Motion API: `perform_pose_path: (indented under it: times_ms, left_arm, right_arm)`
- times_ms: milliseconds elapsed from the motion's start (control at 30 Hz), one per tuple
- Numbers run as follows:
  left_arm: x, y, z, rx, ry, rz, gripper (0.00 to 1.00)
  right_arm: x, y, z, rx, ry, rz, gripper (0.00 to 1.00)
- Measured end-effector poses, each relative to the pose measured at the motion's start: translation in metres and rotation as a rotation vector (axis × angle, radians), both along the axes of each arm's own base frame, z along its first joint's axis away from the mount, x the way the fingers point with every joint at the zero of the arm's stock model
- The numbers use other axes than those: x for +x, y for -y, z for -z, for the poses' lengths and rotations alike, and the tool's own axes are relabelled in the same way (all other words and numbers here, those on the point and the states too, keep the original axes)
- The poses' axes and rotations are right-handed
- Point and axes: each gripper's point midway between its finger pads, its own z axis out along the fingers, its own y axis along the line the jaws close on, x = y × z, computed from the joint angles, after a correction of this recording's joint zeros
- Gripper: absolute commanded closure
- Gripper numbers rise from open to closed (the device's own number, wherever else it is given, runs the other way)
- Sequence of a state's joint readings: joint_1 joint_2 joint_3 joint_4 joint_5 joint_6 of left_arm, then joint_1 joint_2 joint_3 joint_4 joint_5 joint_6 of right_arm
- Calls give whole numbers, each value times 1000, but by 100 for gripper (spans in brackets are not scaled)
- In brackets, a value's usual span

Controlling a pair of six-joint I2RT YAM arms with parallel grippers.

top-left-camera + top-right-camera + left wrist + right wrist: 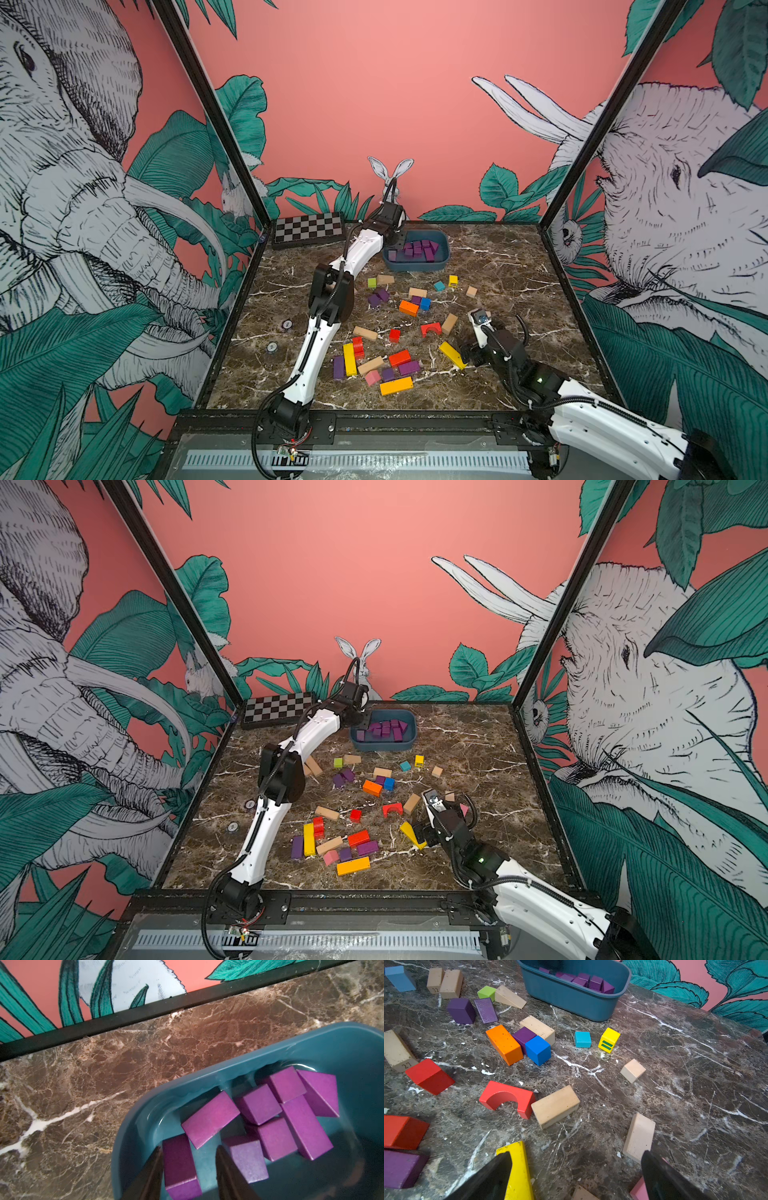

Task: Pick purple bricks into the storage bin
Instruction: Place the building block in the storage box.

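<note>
blue storage bin (415, 266), purple bricks (419, 249) inside

Top cams high front; wrist cams close; share bin (311, 1047).

Left gripper (189, 1149) in storage bin (133, 1122), one brick (178, 1167) between its jaws, other bricks (270, 1105) beyond, loose blocks (555, 1105) before right gripper (577, 1153)

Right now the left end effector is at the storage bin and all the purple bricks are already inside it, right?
Not all. The left end effector is at the storage bin, but several purple bricks lie out on the table, as a top view shows.
</note>
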State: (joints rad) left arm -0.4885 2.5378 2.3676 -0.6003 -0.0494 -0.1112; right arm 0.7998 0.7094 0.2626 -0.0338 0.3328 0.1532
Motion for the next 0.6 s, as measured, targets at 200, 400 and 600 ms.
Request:
perform_pose_path:
  times_ms: [200, 400, 600]
  left_arm:
    - [-20, -1, -29, 39, 61, 79, 22]
    - [-72, -14, -99, 21, 174, 174, 3]
    - [-126, -44, -115, 56, 204, 206, 2]
  right_arm:
    - [0, 0, 0, 0, 0, 0, 1]
    - [0, 0, -1, 3, 3, 0, 1]
    - [0, 0, -1, 3, 3, 0, 1]
